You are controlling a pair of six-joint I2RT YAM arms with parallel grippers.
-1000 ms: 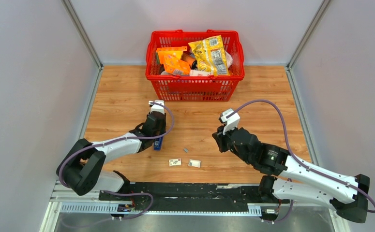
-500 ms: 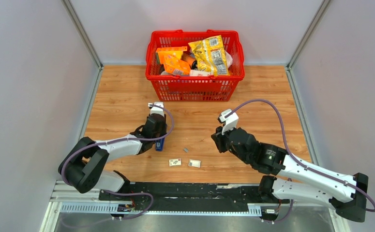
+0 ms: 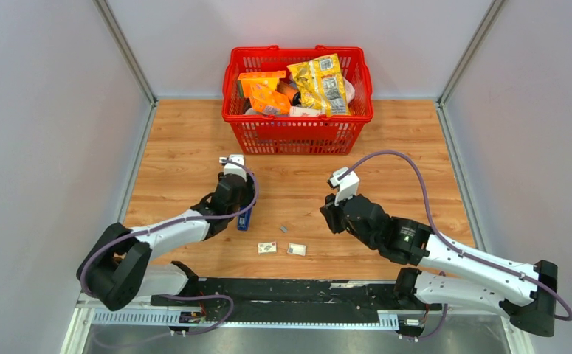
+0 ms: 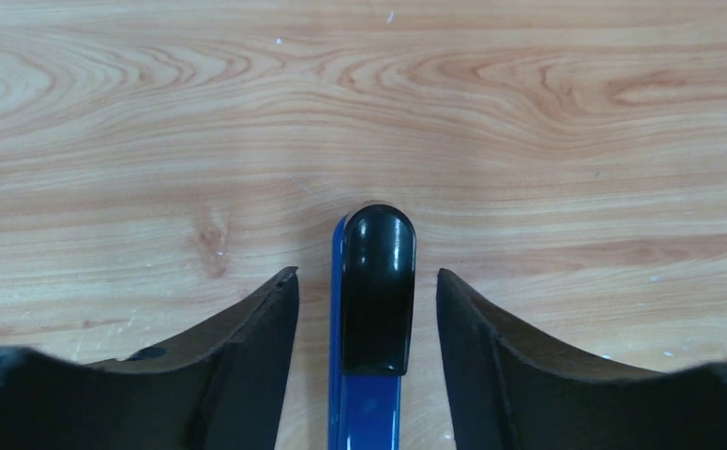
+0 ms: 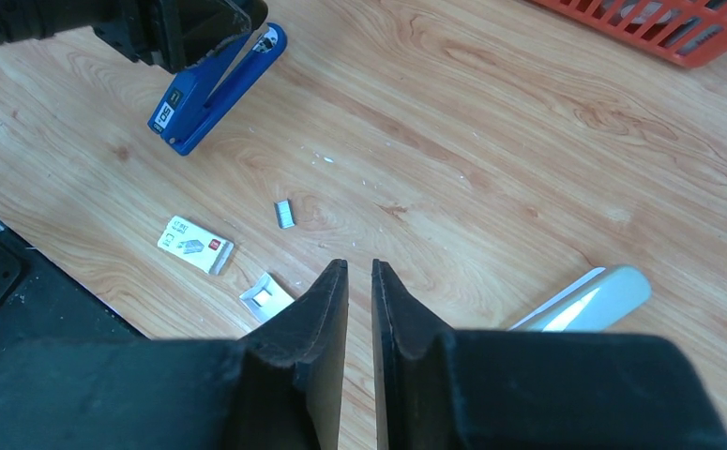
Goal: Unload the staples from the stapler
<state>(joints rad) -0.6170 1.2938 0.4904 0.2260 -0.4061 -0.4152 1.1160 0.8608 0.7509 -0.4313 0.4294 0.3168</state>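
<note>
The stapler [image 3: 244, 220], blue with a black top end, lies flat on the wooden table. In the left wrist view its black end [image 4: 376, 291] sits between my left gripper's [image 4: 367, 281] open fingers, with a gap on each side. My left gripper [image 3: 240, 210] stands over it in the top view. A small dark grey strip of staples [image 3: 284, 228] lies loose on the table to the stapler's right and also shows in the right wrist view [image 5: 285, 214]. My right gripper [image 3: 327, 219] hovers right of the strip, its jaws nearly together and empty [image 5: 359, 267].
Two small white boxes [image 3: 267, 248] [image 3: 296, 249] lie near the table's front edge. A red basket [image 3: 297, 136] full of snack packets stands at the back centre. Grey walls close in the left and right sides.
My left gripper has opened wider over the stapler. My right gripper has crept a little left. The stapler and the staple strip have stayed put.
</note>
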